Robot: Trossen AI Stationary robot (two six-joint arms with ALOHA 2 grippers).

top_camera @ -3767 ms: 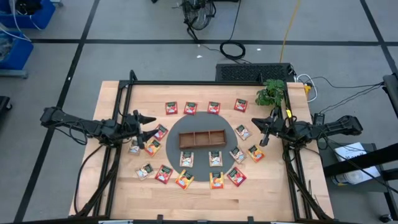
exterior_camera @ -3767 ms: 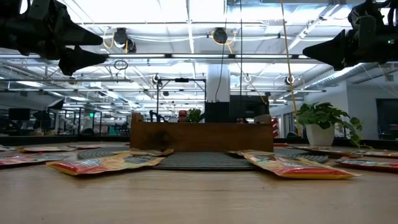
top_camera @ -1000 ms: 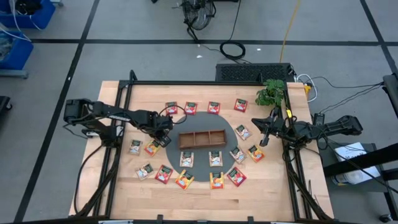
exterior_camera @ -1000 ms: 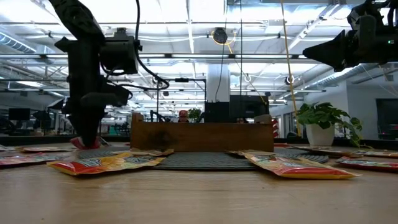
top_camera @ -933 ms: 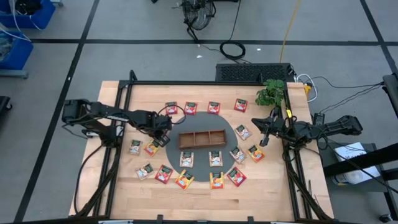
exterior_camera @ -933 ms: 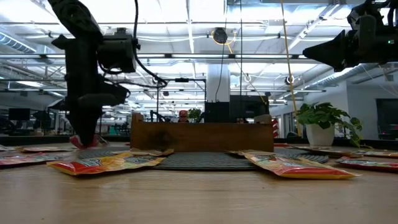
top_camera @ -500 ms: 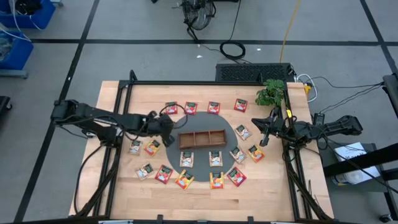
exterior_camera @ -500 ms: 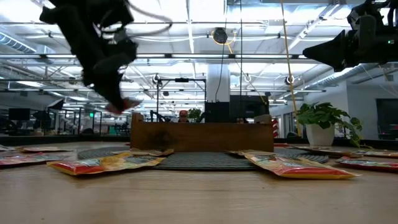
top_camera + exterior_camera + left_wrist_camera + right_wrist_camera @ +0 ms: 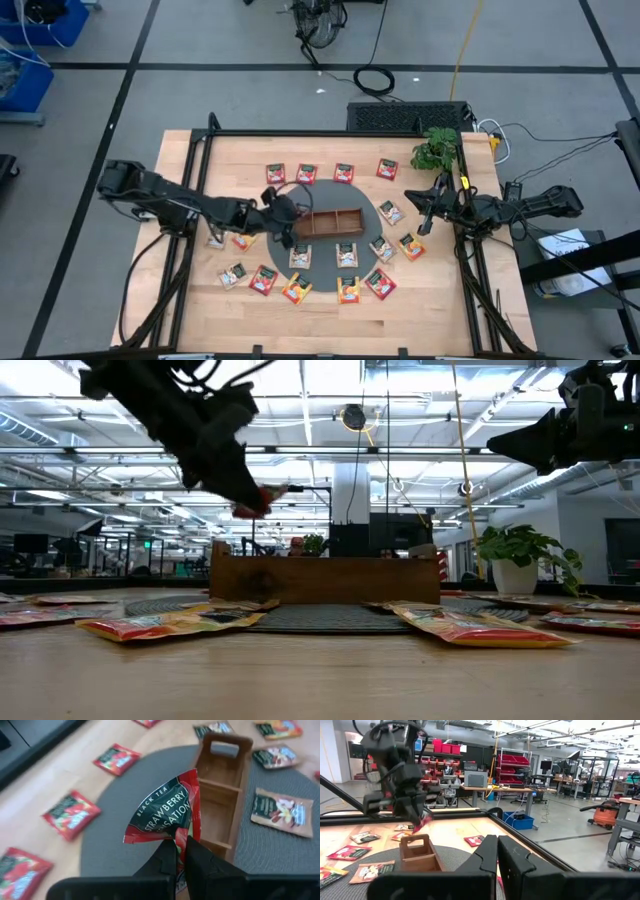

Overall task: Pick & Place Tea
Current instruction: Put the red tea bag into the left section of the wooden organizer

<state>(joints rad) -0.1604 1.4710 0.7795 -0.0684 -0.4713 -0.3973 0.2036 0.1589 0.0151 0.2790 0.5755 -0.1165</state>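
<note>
My left gripper (image 9: pixel 287 216) is shut on a red and dark tea packet (image 9: pixel 167 810) and hangs over the left end of the brown wooden tray (image 9: pixel 325 222). In the low view the gripper (image 9: pixel 250 506) is well above the tray (image 9: pixel 325 580). The other tea packets, red (image 9: pixel 275 173), orange-yellow (image 9: pixel 347 290) and whitish (image 9: pixel 346 254), lie flat in a ring around the tray. My right gripper (image 9: pixel 424 207) waits shut and empty above the table's right side. My left gripper pinches the packet by one corner (image 9: pixel 177 833) between its two fingers (image 9: pixel 166 856). The fingers come slanting down from the table's left. The packet sticks out past the fingertips, lifted clear above the tray's left end (image 9: pixel 220 765).
The tray stands on a round grey mat (image 9: pixel 268 238). A potted plant (image 9: pixel 436 150) stands at the table's far right corner. Black frame rails (image 9: pixel 190 200) run along the table's left, right and far sides.
My left gripper has lifted the red packet off the table left of the tray. It has risen and moved toward the table's right, to above the tray's left end, tipping from pointing down to slanting. The packet now hangs clear.
</note>
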